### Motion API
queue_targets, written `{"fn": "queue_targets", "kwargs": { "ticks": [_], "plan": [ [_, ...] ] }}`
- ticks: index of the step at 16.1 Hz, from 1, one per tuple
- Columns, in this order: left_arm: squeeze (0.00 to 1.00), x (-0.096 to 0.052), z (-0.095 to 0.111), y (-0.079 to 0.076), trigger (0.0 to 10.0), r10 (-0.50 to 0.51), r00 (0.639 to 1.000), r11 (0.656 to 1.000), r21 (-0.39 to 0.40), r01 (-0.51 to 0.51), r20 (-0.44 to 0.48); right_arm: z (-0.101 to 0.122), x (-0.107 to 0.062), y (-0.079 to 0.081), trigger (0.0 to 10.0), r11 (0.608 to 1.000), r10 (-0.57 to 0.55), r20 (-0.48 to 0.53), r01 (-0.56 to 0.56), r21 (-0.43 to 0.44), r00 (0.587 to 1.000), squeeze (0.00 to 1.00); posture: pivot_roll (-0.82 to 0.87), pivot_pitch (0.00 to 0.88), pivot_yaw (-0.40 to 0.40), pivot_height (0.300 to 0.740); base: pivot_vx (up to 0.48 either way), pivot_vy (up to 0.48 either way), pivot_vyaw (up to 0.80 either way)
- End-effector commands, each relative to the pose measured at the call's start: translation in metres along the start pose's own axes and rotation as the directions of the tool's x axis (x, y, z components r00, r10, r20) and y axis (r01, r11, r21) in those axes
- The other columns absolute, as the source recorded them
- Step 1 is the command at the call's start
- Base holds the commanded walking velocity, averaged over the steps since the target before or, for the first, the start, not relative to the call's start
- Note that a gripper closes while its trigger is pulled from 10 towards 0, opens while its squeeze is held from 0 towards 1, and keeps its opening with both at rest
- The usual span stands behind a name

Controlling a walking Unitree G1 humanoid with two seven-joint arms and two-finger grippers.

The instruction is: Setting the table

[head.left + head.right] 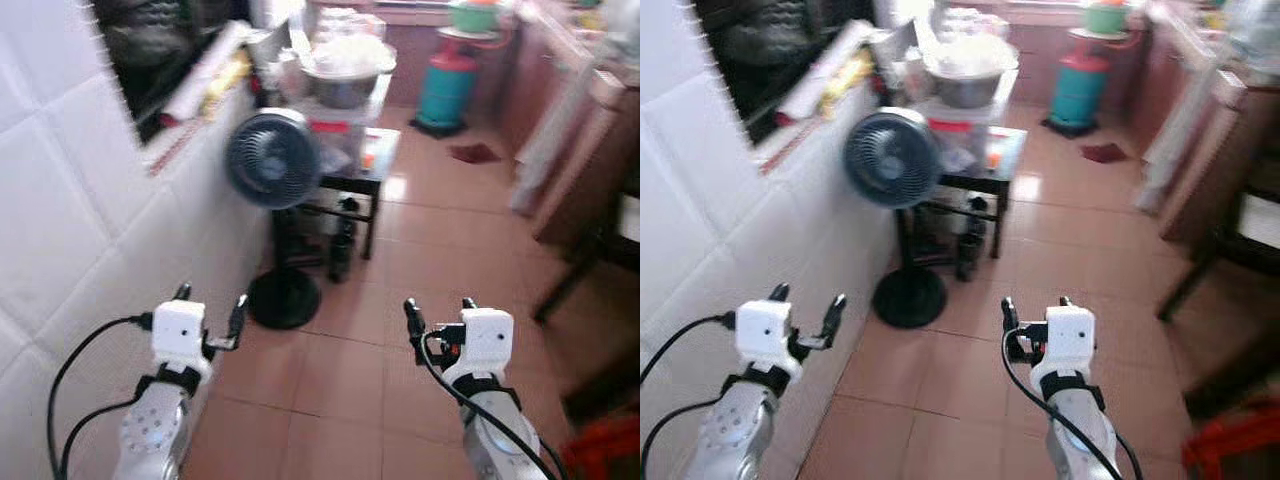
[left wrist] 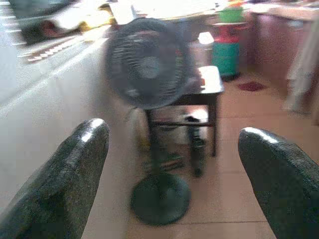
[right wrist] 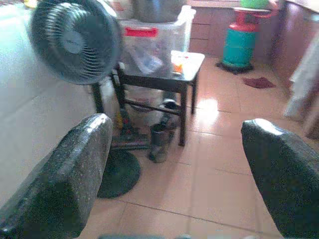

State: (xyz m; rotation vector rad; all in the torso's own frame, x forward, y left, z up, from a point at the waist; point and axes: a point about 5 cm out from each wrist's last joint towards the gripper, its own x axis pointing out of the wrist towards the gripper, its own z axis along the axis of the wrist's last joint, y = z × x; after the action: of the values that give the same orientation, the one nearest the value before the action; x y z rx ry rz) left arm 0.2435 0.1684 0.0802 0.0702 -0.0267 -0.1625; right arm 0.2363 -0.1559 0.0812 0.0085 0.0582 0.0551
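Note:
Both arms are raised in front of me over a tiled floor. My left gripper (image 1: 209, 305) is open and holds nothing; its fingers (image 2: 60, 184) frame a standing fan. My right gripper (image 1: 440, 312) is open too, with nothing between its fingers (image 3: 65, 174). No tableware lies within reach of either gripper. A large metal bowl (image 1: 340, 85) sits on a clear plastic box with a red handle (image 3: 149, 47) on a small dark table (image 1: 365, 170) ahead.
A black standing fan (image 1: 272, 160) with a round base (image 1: 284, 298) stands close to the white tiled wall (image 1: 60, 250) on my left. A teal gas cylinder (image 1: 446, 85) is far ahead. Brown cabinets (image 1: 560, 130) run along the right. Dark bottles (image 3: 158, 142) stand under the table.

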Motion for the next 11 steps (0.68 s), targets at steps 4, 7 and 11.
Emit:
{"fn": "queue_targets", "kwargs": {
  "ticks": [4,7,11],
  "plan": [
    [0.00,0.010,-0.001,-0.003,10.0,-0.051,0.999,0.998,-0.040,0.051,-0.016,-0.002,0.005,-0.009,10.0,0.999,-0.041,-0.016,0.041,-0.011,0.999,0.00,0.04,0.000,0.032,0.740,0.000,0.000,-0.80],
    [0.00,0.015,0.002,-0.003,10.0,-0.076,0.997,0.996,-0.047,0.075,-0.003,-0.002,0.004,-0.011,10.0,0.997,-0.071,-0.008,0.071,-0.015,0.997,0.00,0.03,0.000,0.052,0.740,0.000,0.000,-0.80],
    [0.00,0.016,0.001,-0.005,10.0,-0.105,0.994,0.991,-0.080,0.104,-0.006,-0.005,0.001,-0.005,10.0,0.998,-0.058,-0.015,0.058,-0.013,0.998,0.00,0.03,0.000,0.056,0.740,0.069,0.000,-0.80]
  ]
}}
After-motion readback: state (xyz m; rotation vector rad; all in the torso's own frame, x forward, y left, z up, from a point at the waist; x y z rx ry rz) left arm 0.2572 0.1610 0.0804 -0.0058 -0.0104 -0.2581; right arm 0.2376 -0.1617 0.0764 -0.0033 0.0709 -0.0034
